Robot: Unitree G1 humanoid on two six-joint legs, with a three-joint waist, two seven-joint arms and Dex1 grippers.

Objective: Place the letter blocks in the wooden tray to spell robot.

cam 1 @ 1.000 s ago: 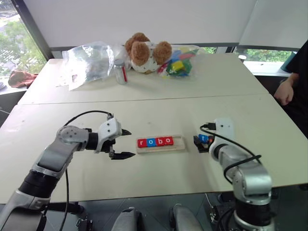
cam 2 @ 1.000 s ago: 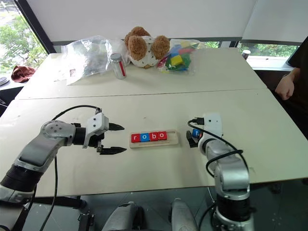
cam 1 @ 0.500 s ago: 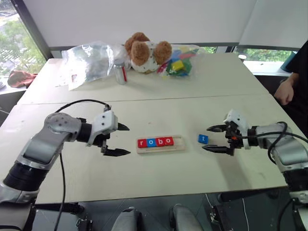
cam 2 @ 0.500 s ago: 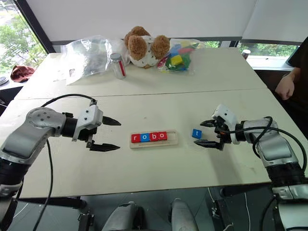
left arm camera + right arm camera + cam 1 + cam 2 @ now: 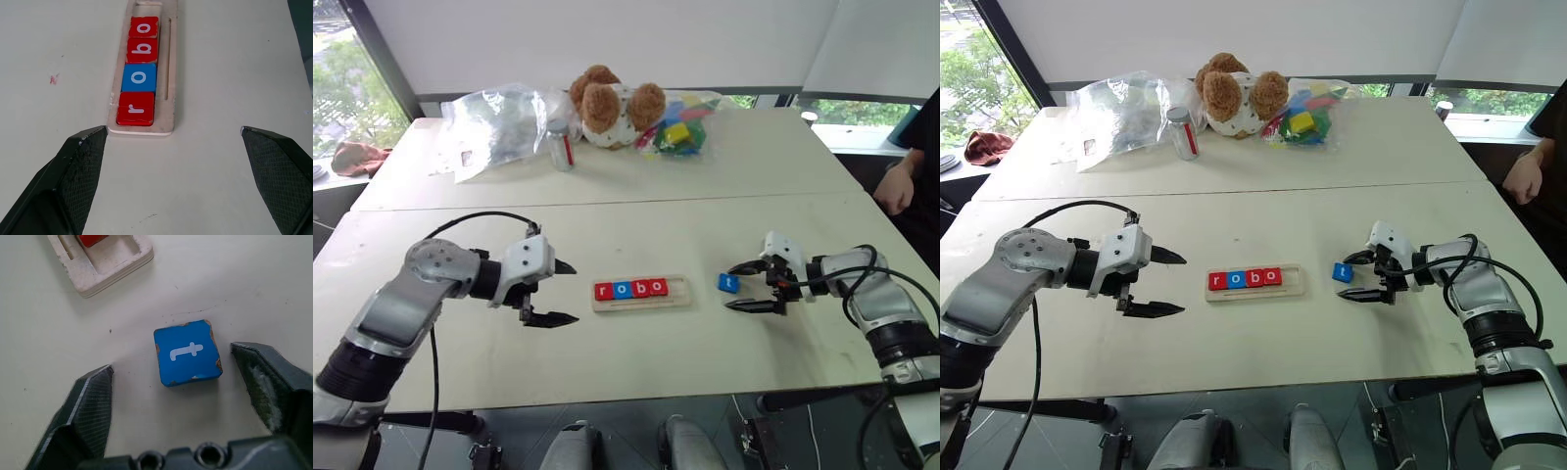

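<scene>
Wooden tray (image 5: pixel 640 292): I see four glossy square tiles, r-o-b-o. Blue "t" tile (image 5: pixel 187 352) lies right of it, unclamped between my right gripper's (image 5: pixel 741 286) parted, textured fingers; left gripper (image 5: pixel 561 293) gapes left of it.

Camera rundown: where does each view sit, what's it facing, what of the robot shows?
Head stereo pair: looks forward and down over both arms at the table, the wooden tray, the left tool and the right tool.
Left wrist: looks along its open fingers down the tray, whose tiles read r, o, b, o.
Right wrist: its fingers flank the blue t tile, apart from it.
Shared: both wrist views catch the tray.
</scene>
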